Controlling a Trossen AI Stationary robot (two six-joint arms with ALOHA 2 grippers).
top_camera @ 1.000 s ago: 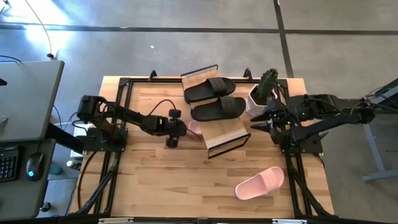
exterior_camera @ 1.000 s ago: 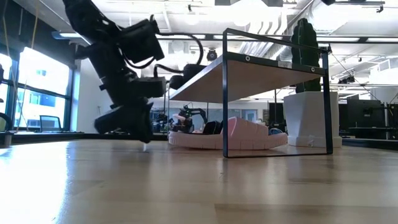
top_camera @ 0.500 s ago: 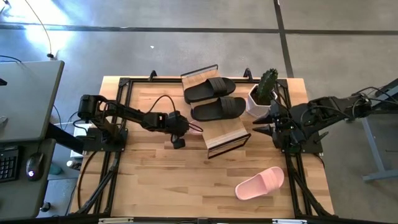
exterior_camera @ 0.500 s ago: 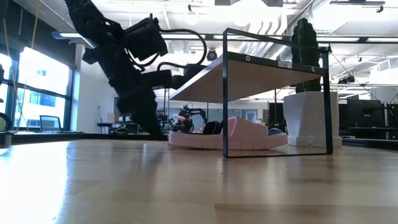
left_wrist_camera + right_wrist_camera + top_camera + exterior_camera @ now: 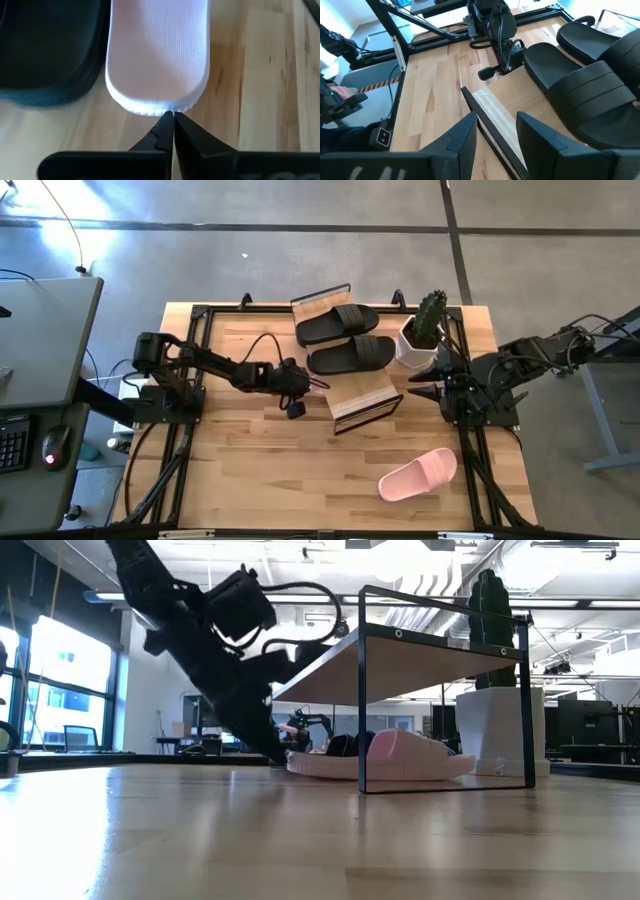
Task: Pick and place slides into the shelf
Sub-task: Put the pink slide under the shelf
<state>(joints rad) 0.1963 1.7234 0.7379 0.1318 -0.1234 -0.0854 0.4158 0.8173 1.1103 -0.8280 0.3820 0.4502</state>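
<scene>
Wooden table (image 5: pixel 250 470) beneath me carries the shelf (image 5: pixel 345 395), a slanted slat rack in a black frame, standing near the middle. Two black slides (image 5: pixel 345 338) lie side by side on its upper tier. One pink slide (image 5: pixel 385 755) sits on the table under the rack, another pink slide (image 5: pixel 418 474) lies apart, toward the near right corner. My left gripper (image 5: pixel 173 120) reaches low at the rack's left side, its jaws pressed together with the tips touching the pale rim of that pink slide, gripping nothing. My right gripper (image 5: pixel 418 380) hovers just beside the rack's right end, jaws apart and empty, next to the white pot (image 5: pixel 412 348) with its cactus (image 5: pixel 432 312).
</scene>
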